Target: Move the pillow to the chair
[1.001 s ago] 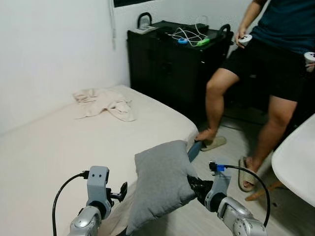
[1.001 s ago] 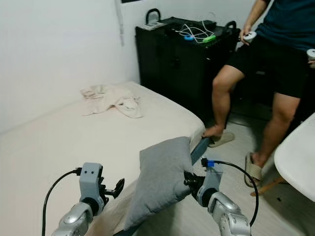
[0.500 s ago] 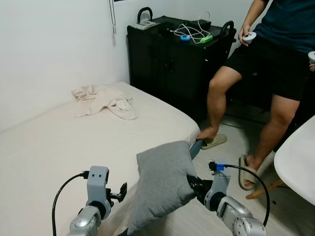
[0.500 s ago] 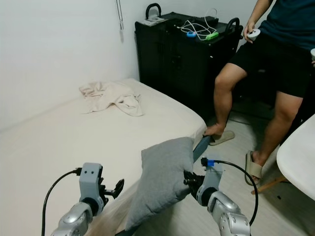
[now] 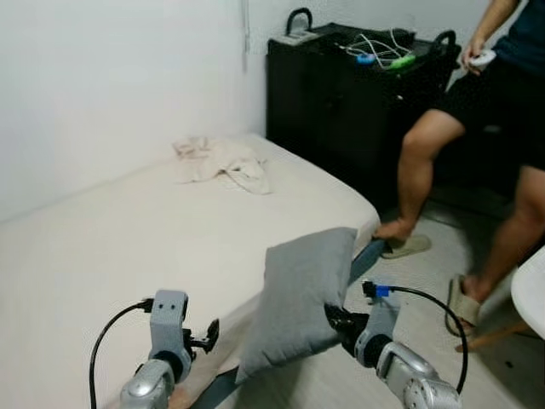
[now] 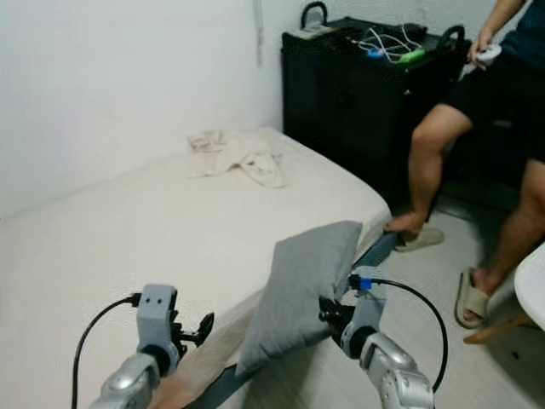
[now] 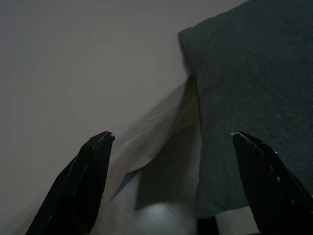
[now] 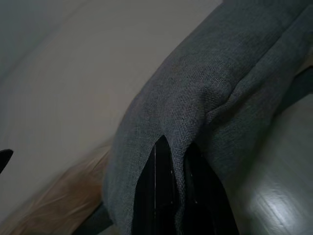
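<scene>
Presently, by item:

Pillow (image 5: 305, 298): grey fabric, raised off the bed (image 5: 128, 247) and hanging tilted just past the mattress's near corner, upper end toward the cabinet, lower end toward the robot. It sits between the two arms, nearer the right one.

Right gripper (image 8: 176, 169): fingers pinched together on a fold at the pillow's edge; cloth bunches around them in the right wrist view. From the head camera the gripper meets the pillow's lower right side, above the floor (image 5: 426, 298).

Left gripper (image 7: 171, 142): fingers spread wide, nothing between them. It is held out over the bed's edge, just beside the pillow's left side and apart from it. One fingertip (image 7: 105, 137) lies over the sheet; the other lies over the pillow's face.

Bed: cream sheet, running along the white wall (image 5: 111, 77). A crumpled cream cloth (image 5: 223, 162) lies at its far end.

Cabinet (image 5: 349, 102): black, beyond the bed's far end; coiled white cables and small blue and green items on top.

Person (image 5: 477, 128): standing at right by the cabinet in dark shorts, a white controller in one hand, slippers (image 5: 407, 247) on the feet.

Chair (image 5: 532, 298): white rounded edge at far right, wooden leg beneath, well apart from the pillow.
</scene>
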`<state>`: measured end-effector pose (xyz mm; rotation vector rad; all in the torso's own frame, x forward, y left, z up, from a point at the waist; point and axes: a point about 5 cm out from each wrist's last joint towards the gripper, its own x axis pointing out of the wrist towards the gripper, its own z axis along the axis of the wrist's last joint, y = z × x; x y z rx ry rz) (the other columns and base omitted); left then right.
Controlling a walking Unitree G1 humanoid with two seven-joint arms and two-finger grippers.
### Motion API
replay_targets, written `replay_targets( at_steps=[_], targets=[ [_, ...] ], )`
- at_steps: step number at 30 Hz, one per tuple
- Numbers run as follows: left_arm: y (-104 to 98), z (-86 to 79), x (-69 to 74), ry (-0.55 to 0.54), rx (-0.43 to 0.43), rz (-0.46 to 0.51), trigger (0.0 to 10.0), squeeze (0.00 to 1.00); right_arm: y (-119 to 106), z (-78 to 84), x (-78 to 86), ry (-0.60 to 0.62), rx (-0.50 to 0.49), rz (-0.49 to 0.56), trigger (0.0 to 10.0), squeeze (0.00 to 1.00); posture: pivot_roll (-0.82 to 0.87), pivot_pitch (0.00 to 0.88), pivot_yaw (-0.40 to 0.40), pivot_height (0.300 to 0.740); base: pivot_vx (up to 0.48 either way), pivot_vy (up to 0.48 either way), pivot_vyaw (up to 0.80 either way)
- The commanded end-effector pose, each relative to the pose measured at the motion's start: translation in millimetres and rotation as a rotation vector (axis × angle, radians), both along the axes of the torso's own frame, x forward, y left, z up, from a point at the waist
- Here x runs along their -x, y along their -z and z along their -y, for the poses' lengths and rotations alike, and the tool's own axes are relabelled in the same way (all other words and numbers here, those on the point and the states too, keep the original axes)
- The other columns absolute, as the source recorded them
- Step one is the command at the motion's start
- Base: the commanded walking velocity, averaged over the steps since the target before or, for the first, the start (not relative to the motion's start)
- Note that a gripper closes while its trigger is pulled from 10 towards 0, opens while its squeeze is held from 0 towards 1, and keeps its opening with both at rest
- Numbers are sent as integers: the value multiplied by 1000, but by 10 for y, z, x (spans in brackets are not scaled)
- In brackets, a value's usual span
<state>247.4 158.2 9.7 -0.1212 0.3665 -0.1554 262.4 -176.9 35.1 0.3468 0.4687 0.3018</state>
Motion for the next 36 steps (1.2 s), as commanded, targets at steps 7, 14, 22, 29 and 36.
replay_targets(
  at_steps=[7, 14, 22, 29, 36],
  targets=[
    [-9, -6, -10, 2, -7, 3, 10000, 0, -60, -41, -34, -6, -24, 31, 10000, 0, -29, 15, -10, 740, 0, 0, 0],
    [-5, -2, -9, 7, -10, 3, 10000, 0, -44, -28, -37, 5, -28, 17, 10000, 0, -29, 12, -10, 740, 0, 0, -531],
    [2, -2, -13, 14, -14, 1, 10000, 0, -36, -30, -43, 7, -28, 15, 10000, 0, -27, 3, -8, 740, 0, 0, -698],
    [3, 3, -13, 20, -19, 1, 10000, 0, -46, -29, -49, 11, -34, 29, 10000, 0, -28, 3, -7, 740, 0, 0, -496],
    [-11, 14, -10, 26, -23, 9, 10000, 0, -147, -81, -6, -59, -28, 124, 10000, 0, -26, 12, -6, 740, 0, 0, 202]
  ],
)
